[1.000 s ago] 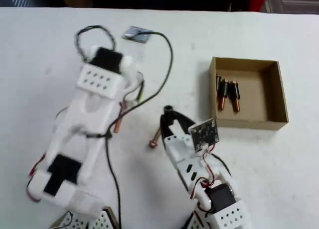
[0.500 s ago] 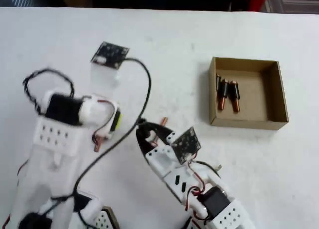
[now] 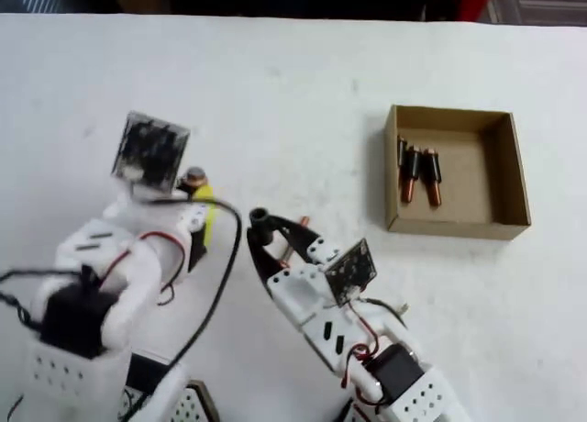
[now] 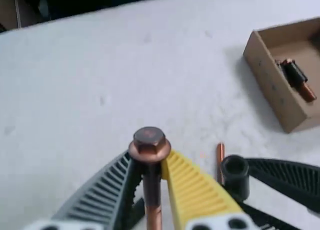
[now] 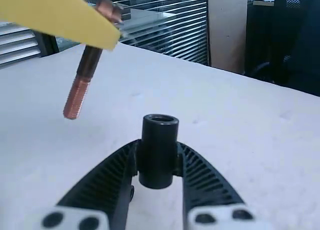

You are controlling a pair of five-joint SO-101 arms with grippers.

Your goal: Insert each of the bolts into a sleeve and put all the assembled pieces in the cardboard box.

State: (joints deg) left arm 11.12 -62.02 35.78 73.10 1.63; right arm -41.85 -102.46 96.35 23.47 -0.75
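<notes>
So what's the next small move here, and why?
Probably move the left gripper sideways to centre the bolt over the sleeve: the right gripper holds the sleeve upright, open end up, while the bolt hangs tip-down off to one side.

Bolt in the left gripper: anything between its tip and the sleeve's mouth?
Nothing visible. The bolt hangs in open air, off to one side of the sleeve, whose mouth sits uncovered in the right gripper.
</notes>
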